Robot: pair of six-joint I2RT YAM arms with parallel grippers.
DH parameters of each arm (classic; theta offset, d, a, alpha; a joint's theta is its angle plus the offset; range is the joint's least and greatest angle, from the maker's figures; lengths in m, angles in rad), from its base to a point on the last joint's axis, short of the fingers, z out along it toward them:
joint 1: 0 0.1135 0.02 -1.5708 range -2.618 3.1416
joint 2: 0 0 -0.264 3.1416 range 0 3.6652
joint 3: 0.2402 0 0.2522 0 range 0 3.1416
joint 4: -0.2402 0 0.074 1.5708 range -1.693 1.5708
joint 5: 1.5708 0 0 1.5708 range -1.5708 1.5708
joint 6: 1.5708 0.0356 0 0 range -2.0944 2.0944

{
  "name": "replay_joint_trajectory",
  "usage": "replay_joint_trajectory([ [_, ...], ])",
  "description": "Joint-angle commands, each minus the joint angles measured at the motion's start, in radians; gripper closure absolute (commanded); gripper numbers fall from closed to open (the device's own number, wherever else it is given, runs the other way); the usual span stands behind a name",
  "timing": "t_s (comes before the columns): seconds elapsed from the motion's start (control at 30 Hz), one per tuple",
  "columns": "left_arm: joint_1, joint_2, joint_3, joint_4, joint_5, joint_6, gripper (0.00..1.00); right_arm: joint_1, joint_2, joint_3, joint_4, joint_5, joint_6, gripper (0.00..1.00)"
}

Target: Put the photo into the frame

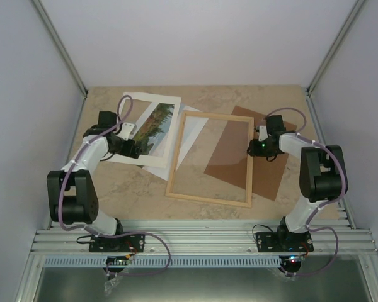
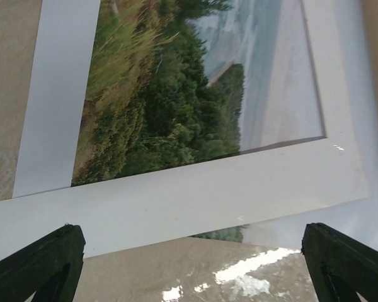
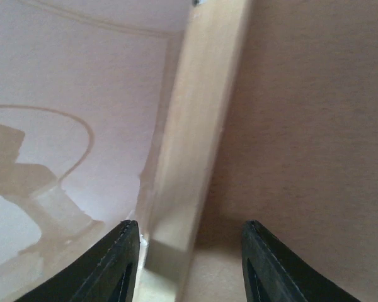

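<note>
Wooden frame [image 1: 208,199] | right pincer [image 3: 189,233] astride its edge | photo [image 2: 170,113] beneath mat [image 2: 176,201]

Top camera, high at near edge, faces down on my whole surface [image 1: 138,189]. My left wrist view close over photo [image 2: 170,113]; right close over frame [image 3: 195,126]; top shares both.

1. White mat border [image 1: 152,100] with a cut-out window lies tilted near the far left corner of the bench [image 1: 138,196];
2. photo lies under it, showing past its near and right sides;
3. brown backing panel [image 1: 268,173] lies flat and skewed, toward the right edge.
</note>
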Motion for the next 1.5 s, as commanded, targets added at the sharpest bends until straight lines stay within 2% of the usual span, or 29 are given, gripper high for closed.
replay_joint_trajectory([
  [0.0,-0.004,0.046,0.026,0.043,-0.077,0.022,0.04,-0.034,0.033,0.019,0.011,0.064,0.003,0.56],
  [0.13,-0.004,0.086,0.055,0.062,-0.132,0.02,0.05,-0.061,0.033,0.025,-0.001,0.086,0.003,0.62],
  [0.43,0.011,0.164,0.124,0.068,-0.218,-0.001,0.01,-0.087,-0.007,0.032,-0.011,0.079,-0.011,0.61],
  [0.6,0.141,0.236,0.216,0.029,-0.171,-0.06,0.0,-0.087,-0.085,0.019,0.025,-0.032,-0.031,0.52],
  [0.7,0.201,0.275,0.259,0.011,-0.148,-0.056,0.01,-0.07,-0.136,0.03,0.063,-0.12,-0.076,0.4],
  [0.83,0.267,0.342,0.312,-0.03,-0.064,-0.037,0.01,0.002,-0.151,0.082,0.099,-0.244,-0.145,0.27],
  [0.97,0.28,0.39,0.356,-0.068,0.009,-0.014,0.01,0.115,-0.109,0.145,0.121,-0.347,-0.142,0.19],
  [1.13,0.273,0.432,0.385,-0.098,0.089,0.041,0.01,0.304,-0.032,0.216,0.18,-0.394,-0.152,0.16],
  [1.23,0.25,0.426,0.396,-0.04,0.057,0.088,0.01,0.384,0.021,0.263,0.178,-0.423,-0.166,0.17],
  [1.37,0.17,0.409,0.398,0.09,-0.093,0.187,0.01,0.421,0.061,0.292,0.174,-0.438,-0.197,0.18],
  [1.47,0.112,0.42,0.409,0.056,-0.099,0.268,0.01,0.423,0.077,0.315,0.15,-0.438,-0.209,0.2],
])
